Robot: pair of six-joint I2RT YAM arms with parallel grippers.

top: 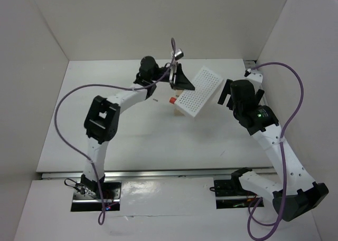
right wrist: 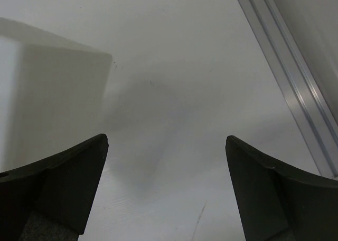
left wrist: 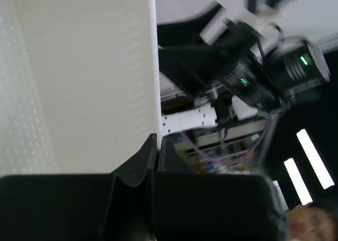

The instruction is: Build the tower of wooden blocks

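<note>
Pale tan wood blocks and a red piece [top: 172, 100] lie at mid-table, half covered by a white perforated box [top: 198, 90]. That box hangs tilted above the table. My left gripper [top: 181, 83] is shut on the box's thin left edge. In the left wrist view the box wall [left wrist: 79, 83] runs down into the pinched left gripper [left wrist: 157, 139]. My right gripper [top: 221, 96] stands open just right of the box. Nothing lies between the right gripper [right wrist: 167, 140] in its own view, with the box [right wrist: 47, 104] to its left.
A small dark piece [top: 155, 100] lies on the table left of the blocks. White walls close in the table on three sides. An aluminium rail [top: 158, 173] [right wrist: 296, 93] runs along the near edge. Purple cables [top: 63, 101] loop off both arms.
</note>
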